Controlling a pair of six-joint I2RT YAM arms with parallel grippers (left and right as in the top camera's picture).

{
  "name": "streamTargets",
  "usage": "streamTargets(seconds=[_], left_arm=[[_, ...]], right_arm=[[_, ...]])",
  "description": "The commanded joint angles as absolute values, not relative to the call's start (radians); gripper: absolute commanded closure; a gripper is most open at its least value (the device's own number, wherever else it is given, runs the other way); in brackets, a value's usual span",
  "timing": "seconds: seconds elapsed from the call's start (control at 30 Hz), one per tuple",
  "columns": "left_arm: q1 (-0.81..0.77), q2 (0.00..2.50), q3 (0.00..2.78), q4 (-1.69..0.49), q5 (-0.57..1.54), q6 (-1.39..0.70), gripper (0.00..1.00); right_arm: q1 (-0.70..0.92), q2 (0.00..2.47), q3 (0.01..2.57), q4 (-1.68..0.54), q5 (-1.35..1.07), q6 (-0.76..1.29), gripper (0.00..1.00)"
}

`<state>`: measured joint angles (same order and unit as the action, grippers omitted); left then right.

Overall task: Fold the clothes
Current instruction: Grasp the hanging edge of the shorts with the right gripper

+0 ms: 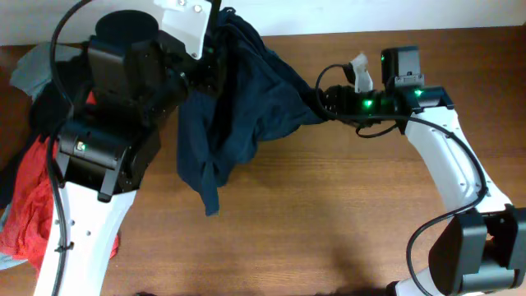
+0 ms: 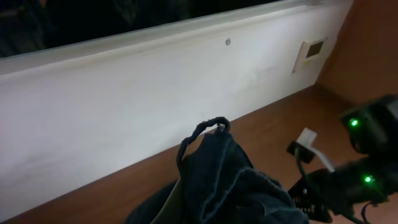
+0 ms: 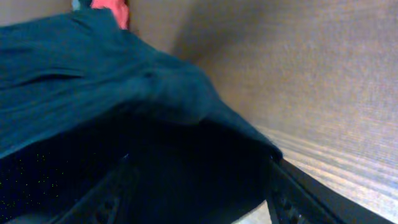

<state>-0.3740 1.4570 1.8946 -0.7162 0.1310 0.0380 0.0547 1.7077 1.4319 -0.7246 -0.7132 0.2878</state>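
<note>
The dark navy garment point(image 1: 238, 107) hangs bunched over the table's back middle, its lower end trailing onto the wood. My left gripper point(image 1: 215, 62) holds its top edge up; in the left wrist view the cloth point(image 2: 230, 180) fills the lower middle and hides the fingers. My right gripper point(image 1: 322, 100) is at the garment's right corner. In the right wrist view its fingers point(image 3: 199, 199) stand wide apart with navy fabric point(image 3: 93, 81) lying between and over them.
A red shirt point(image 1: 33, 197) and other dark and grey clothes point(image 1: 37, 78) are piled at the table's left edge; the red also shows in the right wrist view point(image 3: 112, 9). A white wall point(image 2: 155, 93) runs behind the table. Bare wood point(image 1: 329, 214) lies in front.
</note>
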Motion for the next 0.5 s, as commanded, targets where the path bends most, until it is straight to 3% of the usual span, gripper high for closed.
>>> streamTargets(seconds=[0.0, 0.47], left_arm=[[-0.373, 1.452, 1.913, -0.701, 0.136, 0.054, 1.0], [-0.373, 1.455, 1.913, -0.708, 0.135, 0.07, 0.99]], right_arm=[[0.051, 1.706, 1.49, -0.722, -0.749, 0.266, 0.31], [0.029, 1.697, 1.525, -0.737, -0.683, 0.296, 0.32]])
